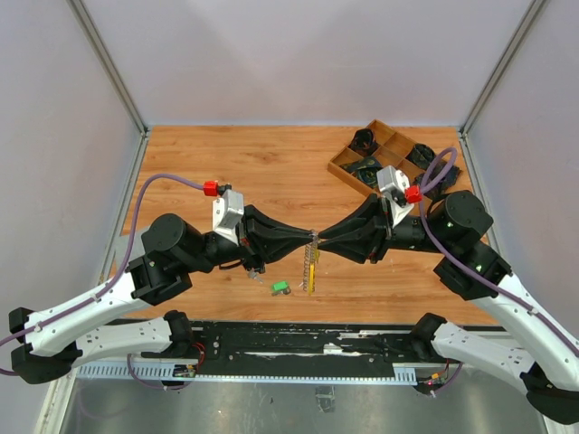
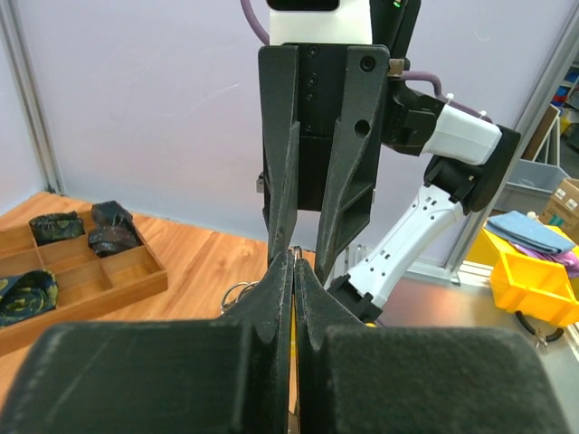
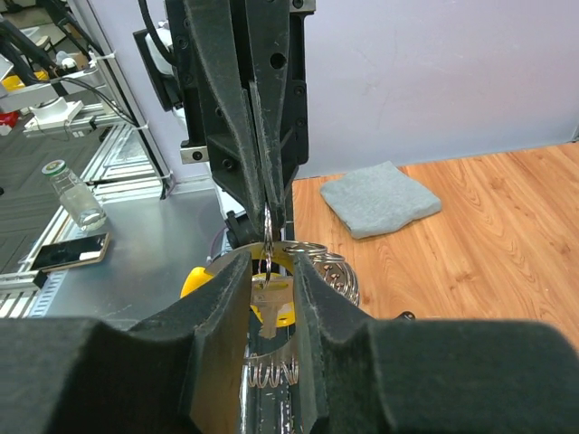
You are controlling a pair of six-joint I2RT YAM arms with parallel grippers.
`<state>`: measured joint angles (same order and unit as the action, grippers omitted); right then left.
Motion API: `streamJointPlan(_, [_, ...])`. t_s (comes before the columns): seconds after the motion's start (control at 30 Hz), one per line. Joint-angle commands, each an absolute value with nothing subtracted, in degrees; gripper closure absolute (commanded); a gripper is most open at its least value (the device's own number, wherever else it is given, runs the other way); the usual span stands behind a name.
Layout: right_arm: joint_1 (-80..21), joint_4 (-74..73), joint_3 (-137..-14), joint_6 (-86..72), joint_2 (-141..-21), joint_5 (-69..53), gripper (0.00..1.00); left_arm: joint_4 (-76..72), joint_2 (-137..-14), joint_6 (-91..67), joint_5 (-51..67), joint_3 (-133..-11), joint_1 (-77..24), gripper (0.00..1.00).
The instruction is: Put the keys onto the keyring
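Note:
Both arms meet fingertip to fingertip above the middle of the table. My left gripper [image 1: 307, 237] [image 2: 296, 258] is shut on a thin wire loop of the keyring [image 1: 310, 264], whose silvery coils [image 3: 403, 271] and yellow curved piece [image 3: 201, 277] hang below it. A silver key [image 3: 269, 306] with a yellow head dangles from that loop. My right gripper [image 1: 319, 239] [image 3: 270, 262] stands open by a narrow gap, one finger on each side of the loop, and the key shows in the gap. A green-headed key [image 1: 280, 287] lies on the table below.
A wooden compartment tray [image 1: 342, 165] [image 2: 99, 298] with dark items stands at the back right. A grey cloth pad [image 3: 380, 199] lies on the wood beyond the arms. A black rail [image 1: 298, 342] runs along the table's near edge.

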<state>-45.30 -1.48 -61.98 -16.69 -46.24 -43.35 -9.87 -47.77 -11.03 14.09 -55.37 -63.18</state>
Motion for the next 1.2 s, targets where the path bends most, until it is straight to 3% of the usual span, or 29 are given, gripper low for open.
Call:
streamJointPlan(0.0, [-44.62, 1.98, -61.45, -17.82, -46.3, -45.74, 0.75, -13.26, -47.41, -11.6, 14.55, -54.93, -63.5, 1.0])
streamJointPlan(0.43, [-45.11, 2.81, -61.63, -18.2, -47.62, -46.36, 0.85, -13.6, -47.59, -11.6, 14.56, -54.77, -63.53, 1.0])
streamJointPlan(0.6, [-45.21, 2.95, -61.66, -18.06, -47.91, -46.98, 0.99, -13.52, -47.56, -11.44, 14.36, -54.93, -63.46, 1.0])
streamJointPlan(0.77, [-45.18, -0.95, -63.74, -15.22, -47.56, -46.4, 0.99, -13.12, -47.63, -11.26, 14.28, -54.93, -63.51, 0.99])
streamJointPlan(0.87, [-45.22, -8.56, -67.31, -10.18, -47.97, -45.67, 0.99, -12.37, -47.42, -11.08, 14.01, -54.85, -63.46, 0.9])
streamJointPlan(1.0, [-45.24, -25.5, -75.24, -1.69, -50.63, -45.61, 0.99, -10.91, -47.04, -10.57, 13.9, -55.04, -63.51, 0.67])
streamJointPlan(1.17, [-45.25, -45.28, -85.99, 7.13, -55.39, -42.47, 0.99, -8.19, -47.41, -9.63, 12.74, -55.74, -63.5, 0.59])
